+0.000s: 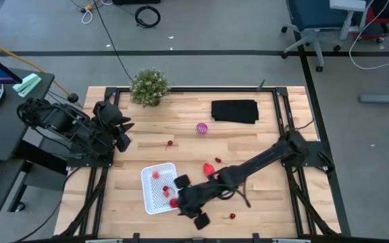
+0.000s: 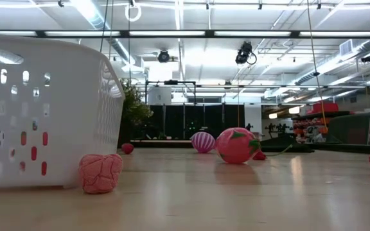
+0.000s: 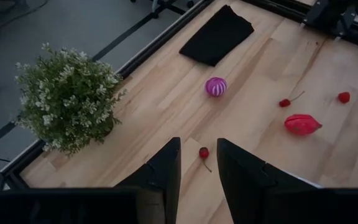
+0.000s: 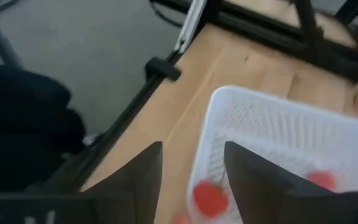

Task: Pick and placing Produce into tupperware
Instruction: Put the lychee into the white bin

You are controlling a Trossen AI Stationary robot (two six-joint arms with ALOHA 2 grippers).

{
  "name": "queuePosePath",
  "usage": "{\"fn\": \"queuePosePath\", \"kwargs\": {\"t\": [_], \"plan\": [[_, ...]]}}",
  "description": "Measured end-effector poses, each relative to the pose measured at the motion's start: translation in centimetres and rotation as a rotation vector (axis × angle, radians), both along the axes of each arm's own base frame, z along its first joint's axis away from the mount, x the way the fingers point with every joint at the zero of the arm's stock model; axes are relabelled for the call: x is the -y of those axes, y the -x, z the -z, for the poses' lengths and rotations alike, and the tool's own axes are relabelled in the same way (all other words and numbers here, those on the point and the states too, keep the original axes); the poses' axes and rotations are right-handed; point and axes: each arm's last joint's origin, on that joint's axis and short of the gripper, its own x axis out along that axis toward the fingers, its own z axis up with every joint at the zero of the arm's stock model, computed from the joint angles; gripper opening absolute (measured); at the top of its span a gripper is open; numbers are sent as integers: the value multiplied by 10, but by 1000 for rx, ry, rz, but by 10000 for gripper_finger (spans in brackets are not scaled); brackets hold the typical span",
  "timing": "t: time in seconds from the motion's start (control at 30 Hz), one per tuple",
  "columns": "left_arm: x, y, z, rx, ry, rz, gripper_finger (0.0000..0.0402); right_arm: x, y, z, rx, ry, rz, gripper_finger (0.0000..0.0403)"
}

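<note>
Several red pieces already lie in the white tupperware (image 1: 158,189), and my right end effector (image 1: 181,197) hangs over its edge on the side away from the bushy plant (image 1: 149,86), fingers (image 4: 143,171) apart with nothing between them. I judge this the release step: a red piece (image 4: 208,198) sits on the mesh base just below the jaws. My left end effector (image 3: 197,168) waits well back from the tupperware, near the plant, fingers parted and empty, a small cherry (image 3: 203,152) on the table beyond them. Still outside the tupperware are the red oblong (image 1: 209,168) just beside my right arm, the striped purple ball (image 1: 202,128) farther toward the plant, and a small red piece (image 1: 232,216) beside the tupperware. Next I would lift clear of the rim, swing to the oblong, and come down with the jaws wide.
</note>
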Motion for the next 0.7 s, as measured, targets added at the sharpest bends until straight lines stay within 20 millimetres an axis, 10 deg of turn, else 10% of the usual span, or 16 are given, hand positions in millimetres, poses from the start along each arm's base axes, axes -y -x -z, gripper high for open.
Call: {"fn": "queuePosePath", "kwargs": {"t": [0.27, 0.5, 0.7], "plan": [[0, 0, 0, -1, 12, 0, 110, -19, 39, 17, -292, 113, 169, 162], [3, -4, 2, -18, 11, 5, 110, -47, 19, 80, -255, 157, 130, 149], [8, -14, 7, -52, 2, 9, 110, -27, 1, 82, -252, 77, 162, 140]]}}
